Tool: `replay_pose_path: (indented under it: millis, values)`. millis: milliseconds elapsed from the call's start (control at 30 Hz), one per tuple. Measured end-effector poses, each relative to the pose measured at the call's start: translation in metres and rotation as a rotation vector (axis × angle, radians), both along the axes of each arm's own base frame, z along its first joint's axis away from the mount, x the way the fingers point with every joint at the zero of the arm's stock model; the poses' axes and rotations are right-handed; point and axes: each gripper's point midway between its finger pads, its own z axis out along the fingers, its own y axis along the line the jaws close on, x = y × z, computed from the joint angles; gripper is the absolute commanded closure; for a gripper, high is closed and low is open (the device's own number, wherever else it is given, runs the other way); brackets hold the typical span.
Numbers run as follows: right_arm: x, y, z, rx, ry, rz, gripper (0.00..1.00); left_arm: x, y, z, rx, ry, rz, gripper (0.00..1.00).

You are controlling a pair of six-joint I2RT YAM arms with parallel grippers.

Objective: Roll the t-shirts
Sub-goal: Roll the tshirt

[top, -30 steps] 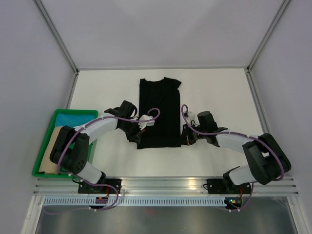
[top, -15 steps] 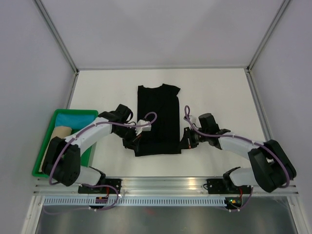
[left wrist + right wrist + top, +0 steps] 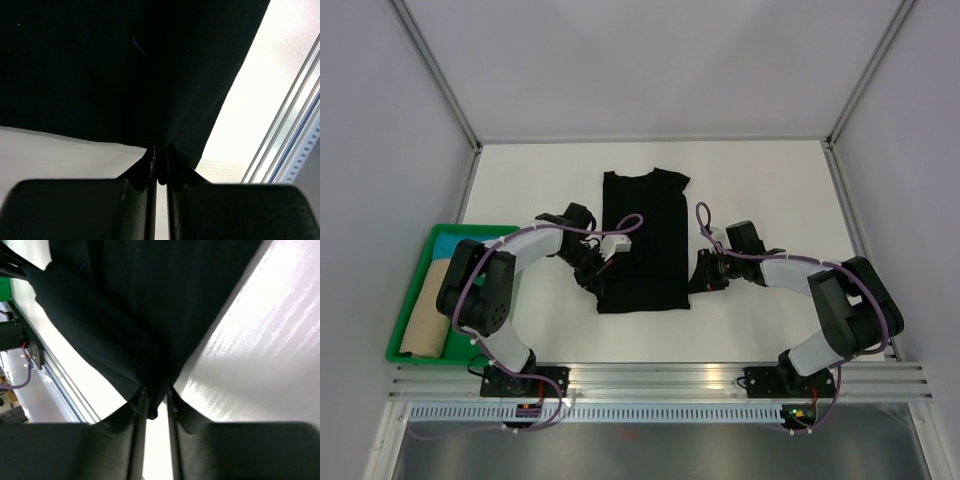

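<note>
One black t-shirt [image 3: 642,240] lies on the white table, folded into a long narrow strip running away from me, collar end far. My left gripper [image 3: 592,283] is at its near left corner. In the left wrist view that gripper [image 3: 160,150] is shut on a pinch of the black cloth [image 3: 125,65]. My right gripper [image 3: 703,277] is at the near right corner. In the right wrist view its jaws [image 3: 156,390] stand slightly apart, and a tip of the cloth [image 3: 135,315] hangs loose between them.
A green tray [image 3: 408,305] at the left table edge holds a teal cloth [image 3: 470,240] and a beige cloth [image 3: 425,320]. An aluminium rail [image 3: 660,380] runs along the near edge. White walls and frame posts close in the table.
The shirt has slid slightly toward me and to the left, both arms drawing it along. The right jaws have parted from the cloth; the left jaws still pinch it.
</note>
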Motion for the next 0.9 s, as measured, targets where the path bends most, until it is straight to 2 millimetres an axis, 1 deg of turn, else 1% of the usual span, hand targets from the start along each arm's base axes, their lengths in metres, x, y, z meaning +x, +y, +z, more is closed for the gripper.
replay_pose_path:
  millis: [167,233,267,333,367,433,467,500,533,567,633,667,733,833,900]
  values:
    - [0.004,-0.005,-0.004,-0.039,-0.014,-0.026,0.64,0.003,-0.002,-0.002,0.002,0.009,0.019,0.84]
    - [0.007,-0.010,0.000,-0.064,-0.041,-0.042,0.64,0.004,-0.002,-0.001,0.001,0.007,0.024,0.83]
    - [0.009,-0.014,0.005,-0.082,-0.073,-0.056,0.65,0.005,-0.003,-0.001,0.001,0.006,0.027,0.83]
    - [0.017,-0.021,0.022,-0.109,-0.159,-0.082,0.73,0.006,-0.003,-0.001,0.004,0.006,0.032,0.83]
    - [0.019,-0.024,0.031,-0.120,-0.204,-0.095,0.80,0.006,-0.003,-0.001,0.005,0.006,0.035,0.82]
    - [0.024,-0.028,0.050,-0.130,-0.290,-0.115,0.86,0.007,-0.003,-0.001,0.007,0.004,0.040,0.81]
    - [0.025,-0.026,0.059,-0.135,-0.338,-0.117,0.89,0.008,-0.002,0.000,0.010,0.002,0.041,0.80]
    - [0.024,-0.021,0.067,-0.130,-0.378,-0.107,0.94,0.009,-0.002,0.000,0.013,-0.001,0.043,0.78]
    - [0.017,-0.007,0.077,-0.111,-0.425,-0.070,0.95,0.010,-0.002,0.000,0.017,-0.004,0.046,0.78]
    - [0.013,0.002,0.078,-0.094,-0.430,-0.045,0.96,0.011,-0.002,0.000,0.019,-0.005,0.048,0.78]
    - [0.005,0.030,0.078,-0.034,-0.439,0.006,0.97,0.011,-0.002,0.000,0.019,-0.005,0.049,0.76]
    - [-0.002,0.046,0.075,-0.002,-0.430,0.045,0.98,0.011,-0.002,0.000,0.020,-0.004,0.051,0.75]
    - [-0.008,0.064,0.067,0.031,-0.405,0.087,1.00,0.011,-0.002,0.000,0.020,-0.005,0.053,0.74]
    - [-0.005,0.072,0.046,0.026,-0.358,0.090,1.00,0.013,-0.002,0.001,0.024,-0.009,0.058,0.74]
    - [-0.004,0.072,0.032,0.011,-0.325,0.086,1.00,0.015,-0.001,0.001,0.029,-0.015,0.063,0.71]
